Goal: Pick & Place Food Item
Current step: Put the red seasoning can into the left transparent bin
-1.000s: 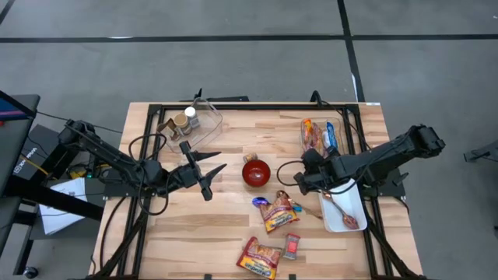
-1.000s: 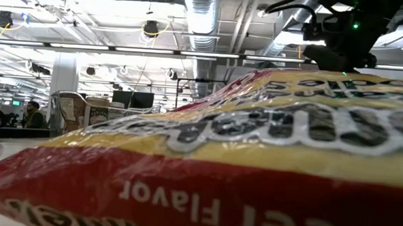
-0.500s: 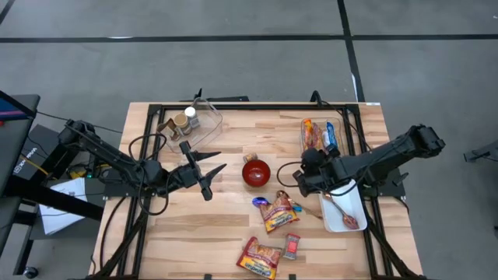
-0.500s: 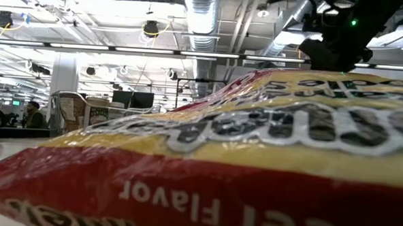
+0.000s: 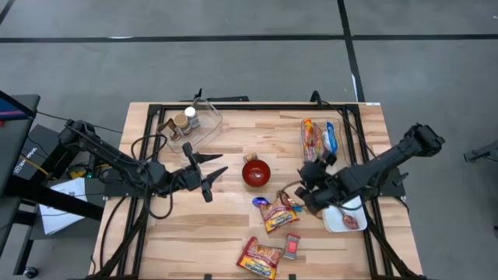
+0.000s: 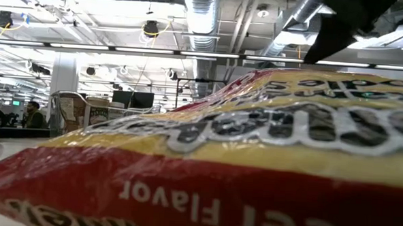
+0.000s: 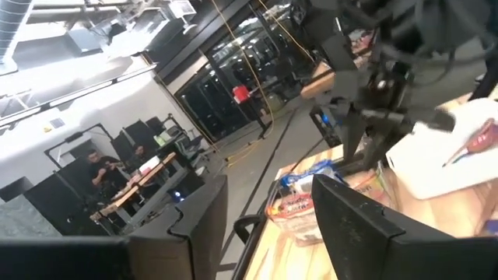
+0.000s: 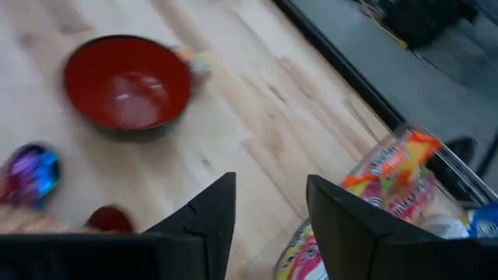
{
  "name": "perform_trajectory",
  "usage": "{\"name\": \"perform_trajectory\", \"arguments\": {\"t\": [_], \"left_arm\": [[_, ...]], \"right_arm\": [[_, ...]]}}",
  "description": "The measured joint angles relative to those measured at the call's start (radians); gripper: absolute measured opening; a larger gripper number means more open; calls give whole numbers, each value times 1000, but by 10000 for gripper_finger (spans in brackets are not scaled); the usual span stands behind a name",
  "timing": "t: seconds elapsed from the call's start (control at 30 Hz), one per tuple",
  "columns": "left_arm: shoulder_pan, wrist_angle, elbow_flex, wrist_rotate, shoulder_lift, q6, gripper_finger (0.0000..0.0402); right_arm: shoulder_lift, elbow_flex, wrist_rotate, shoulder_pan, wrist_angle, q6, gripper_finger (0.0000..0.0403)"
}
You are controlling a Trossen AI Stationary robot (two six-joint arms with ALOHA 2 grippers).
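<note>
The red bowl [image 5: 256,173] sits near the middle of the wooden bench [image 5: 233,225] and serves as the landmark here. To its right, the right gripper [image 5: 305,185] hangs low over the bench, its fingers [image 8: 210,218] spread apart with nothing between them (the right wrist view shows bare wood in the gap). Just below and right of the bowl lies a noodle packet with spoons [image 5: 276,210], one of them a shiny purple-blue, close beside the right gripper. Farther below the bowl, near the bench's front edge, lie a noodle packet [image 5: 259,257] and a small red packet [image 5: 291,246]; the noodle packet fills most of the low view. To the right of the bowl and beyond the gripper is a white tray [image 5: 345,220] with a spoon-like item in it, partly covered by the right arm. Up and right of the bowl stands a clear bin of packaged snacks [image 5: 320,138].

To the left of the bowl, the left gripper [image 5: 210,165] is held level above the bench, its fingers [image 7: 354,225] wide apart and empty. Up and left of the bowl sits a clear container [image 5: 191,124] holding small jars.
</note>
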Motion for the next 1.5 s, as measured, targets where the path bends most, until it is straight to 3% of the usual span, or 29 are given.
{"name": "perform_trajectory", "arguments": {"t": [0.23,0.43,0.6,0.8,1.0,1.27,1.5], "left_arm": [[-4,-57,0,109,0,0,188],[-35,-108,0,196,0,0,189],[-62,-105,0,200,0,0,189],[-76,-105,0,200,0,0,189],[-76,-101,0,200,0,18,189],[-76,-82,0,259,0,25,189],[-80,-85,0,261,0,42,193]], "right_arm": [[0,7,-38,128,19,-106,147],[0,7,-130,206,155,-217,147],[0,7,-268,235,283,-300,147],[5,4,-308,285,383,-340,147],[9,3,-459,346,447,-344,158],[58,4,-461,399,466,-551,188],[258,135,-461,366,422,-740,210]]}}
